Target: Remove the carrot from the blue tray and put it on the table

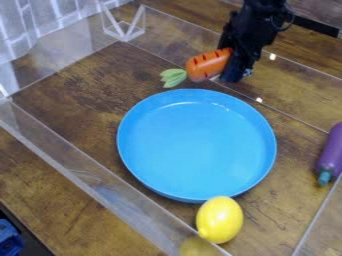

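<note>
Gripper clamped partway on the carrot, beyond the blue tray's far rim.

The gripper has its black fingers clamped on the carrot, green top pointing left, beyond the far rim of the blue tray, with a lemon near its front edge and an eggplant at right.

orange carrot, bright blue tray, dark brown wood-grain table
</note>
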Controlling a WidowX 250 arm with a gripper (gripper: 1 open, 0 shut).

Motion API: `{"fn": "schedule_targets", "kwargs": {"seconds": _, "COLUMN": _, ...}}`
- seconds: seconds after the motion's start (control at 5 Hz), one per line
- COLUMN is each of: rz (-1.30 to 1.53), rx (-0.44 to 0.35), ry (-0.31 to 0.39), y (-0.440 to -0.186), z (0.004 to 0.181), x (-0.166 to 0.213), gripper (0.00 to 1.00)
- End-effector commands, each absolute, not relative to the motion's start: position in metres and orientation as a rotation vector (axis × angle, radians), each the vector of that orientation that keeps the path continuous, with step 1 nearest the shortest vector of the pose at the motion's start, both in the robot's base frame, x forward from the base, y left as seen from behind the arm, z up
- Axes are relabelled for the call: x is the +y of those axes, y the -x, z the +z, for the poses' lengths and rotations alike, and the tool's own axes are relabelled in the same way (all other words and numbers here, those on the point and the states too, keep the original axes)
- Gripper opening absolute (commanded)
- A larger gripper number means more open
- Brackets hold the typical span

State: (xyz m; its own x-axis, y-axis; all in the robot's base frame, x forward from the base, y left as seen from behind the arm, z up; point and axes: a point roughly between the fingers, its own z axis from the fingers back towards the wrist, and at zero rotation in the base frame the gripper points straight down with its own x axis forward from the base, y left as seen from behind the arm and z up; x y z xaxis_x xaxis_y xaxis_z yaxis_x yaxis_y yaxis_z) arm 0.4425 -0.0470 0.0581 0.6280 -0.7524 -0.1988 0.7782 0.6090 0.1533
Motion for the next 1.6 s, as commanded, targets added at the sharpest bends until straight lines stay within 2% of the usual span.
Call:
{"fn": "schedule_targets", "kwargs": {"seconds": 0.0, "rz": -0.946, "rx": 0.025, "ry": -0.260, "y": -0.447, "z": 0.093, "x": -0.040, "gripper": 0.00}}
{"fn": "schedule_targets", "kwargs": {"seconds": 0.4, "rz": -0.938, "rx": 0.026, "ry": -0.257, "y": -0.443, "z": 0.097, "x": -0.038, "gripper": 0.00}}
{"fn": "schedule_targets", "kwargs": {"seconds": 0.8, "rz": -1.103, "rx": 0.002, "ry": -0.260, "y": -0.436, "z": 0.091, "x": -0.057, "gripper": 0.00}}
{"fn": "schedule_targets", "kwargs": {"seconds": 1.0, "rz": -1.123, "rx": 0.010, "ry": -0.257, "y": -0.431, "z": 0.086, "x": -0.052, "gripper": 1.00}}
{"fn": "schedule_targets", "kwargs": {"seconds": 1.2, "rz": -1.139, "rx": 0.015, "ry": -0.254, "y": -0.426, "z": 0.079, "x": -0.047, "gripper": 1.00}}
{"fn": "schedule_targets", "kwargs": {"seconds": 1.4, "rz": -1.128, "rx": 0.022, "ry": -0.254, "y": -0.427, "z": 0.071, "x": -0.041, "gripper": 0.00}}
